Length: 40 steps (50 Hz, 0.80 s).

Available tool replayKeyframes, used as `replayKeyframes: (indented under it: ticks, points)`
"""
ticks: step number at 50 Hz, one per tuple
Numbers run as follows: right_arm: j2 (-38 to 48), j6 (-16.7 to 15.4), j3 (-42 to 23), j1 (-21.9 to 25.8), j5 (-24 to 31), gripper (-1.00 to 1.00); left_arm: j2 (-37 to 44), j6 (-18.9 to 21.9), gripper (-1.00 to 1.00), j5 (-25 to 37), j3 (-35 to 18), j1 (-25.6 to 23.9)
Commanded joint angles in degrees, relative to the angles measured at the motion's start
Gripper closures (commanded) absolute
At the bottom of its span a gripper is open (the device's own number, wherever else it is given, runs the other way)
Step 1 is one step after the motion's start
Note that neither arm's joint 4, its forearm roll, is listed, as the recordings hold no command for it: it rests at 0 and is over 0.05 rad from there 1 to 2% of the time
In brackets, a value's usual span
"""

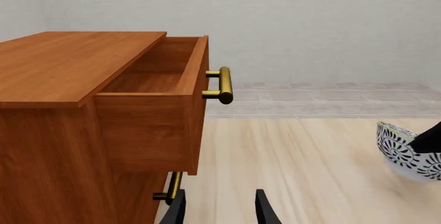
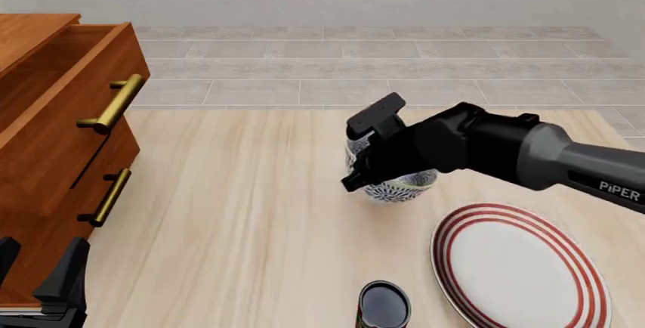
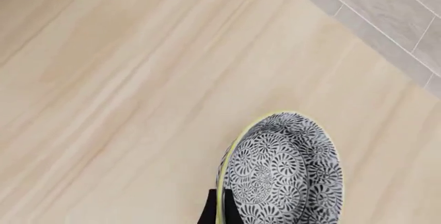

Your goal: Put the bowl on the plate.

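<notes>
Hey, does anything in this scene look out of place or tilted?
The bowl is tipped, not sitting flat: the right gripper pinches its rim. The cabinet's top drawer hangs open. The plate lies flat and bare, and the can stands upright beside it.

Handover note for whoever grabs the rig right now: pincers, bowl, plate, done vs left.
Right pincer: shut on the rim of the bowl, one finger inside, one outside. The front view cannot settle whether the bowl is lifted or still on the table.
Left pincer: open, empty, low by the wooden drawer cabinet, whose top drawer is open.
Plate: on the table, near right of the bowl, nothing on it. A small dark can stands just left of the plate.
Done: bowl grasped.
Left: carry the bowl over the plate, set it down, release. Probably keep clear of the can.
</notes>
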Motion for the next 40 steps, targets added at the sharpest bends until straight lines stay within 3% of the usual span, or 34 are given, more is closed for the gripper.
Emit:
replayKeyframes:
  ticks: [1,23,40]
  points:
    - [-4.87,-0.71,3.39,-2.7,0.9,1.0,-0.01,0.0,-1.0,0.0,0.0,0.0]
    - [-17.16,-1.46,14.53,-10.44,2.24,1.0,0.0,0.0,-1.0,0.0,0.0,-0.01]
    - [-23.25,-1.72,19.29,-14.25,3.76,1.0,0.0,0.0,-1.0,0.0,0.0,0.0]
